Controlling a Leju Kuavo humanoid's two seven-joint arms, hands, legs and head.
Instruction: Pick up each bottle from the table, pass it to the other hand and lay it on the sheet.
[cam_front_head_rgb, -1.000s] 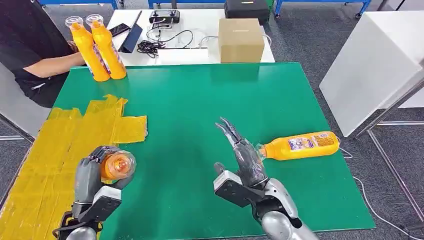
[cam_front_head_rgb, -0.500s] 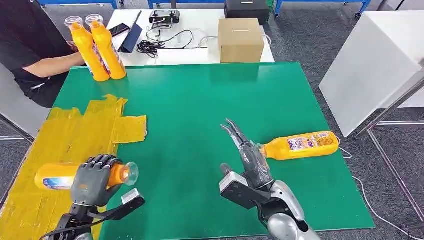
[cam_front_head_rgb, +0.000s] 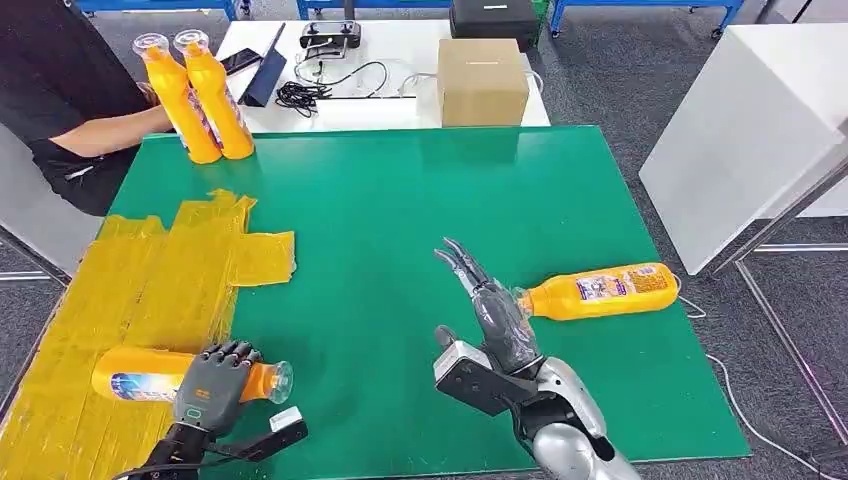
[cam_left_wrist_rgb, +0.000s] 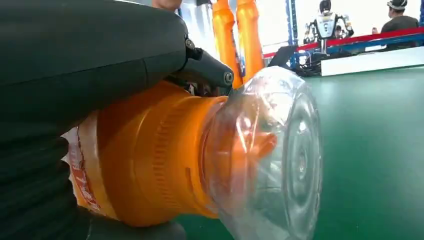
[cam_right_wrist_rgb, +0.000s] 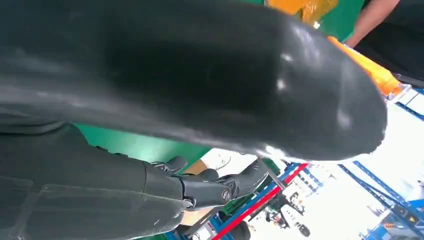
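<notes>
My left hand (cam_front_head_rgb: 215, 385) grips an orange bottle (cam_front_head_rgb: 140, 373) near its neck, with the bottle lying sideways low over the yellow sheet (cam_front_head_rgb: 120, 300) and its clear cap (cam_front_head_rgb: 280, 381) pointing toward the green mat. The left wrist view has the same bottle (cam_left_wrist_rgb: 150, 160) and clear cap (cam_left_wrist_rgb: 270, 155) up close in the hand (cam_left_wrist_rgb: 75, 65). My right hand (cam_front_head_rgb: 490, 310) hangs above the mat with fingers stretched out and nothing in it, beside a second orange bottle (cam_front_head_rgb: 598, 291) lying on its side. Two more orange bottles (cam_front_head_rgb: 198, 95) stand upright at the far left corner.
A person in black (cam_front_head_rgb: 60, 90) sits at the far left with a hand behind the standing bottles. Behind the green mat (cam_front_head_rgb: 400, 200) lie a cardboard box (cam_front_head_rgb: 482, 80), cables (cam_front_head_rgb: 330, 85) and a controller (cam_front_head_rgb: 330, 35). A white cabinet (cam_front_head_rgb: 745, 130) stands to the right.
My left hand has turned the bottle from upright to sideways and lowered it toward the near end of the yellow sheet. The right hand has stayed almost still.
</notes>
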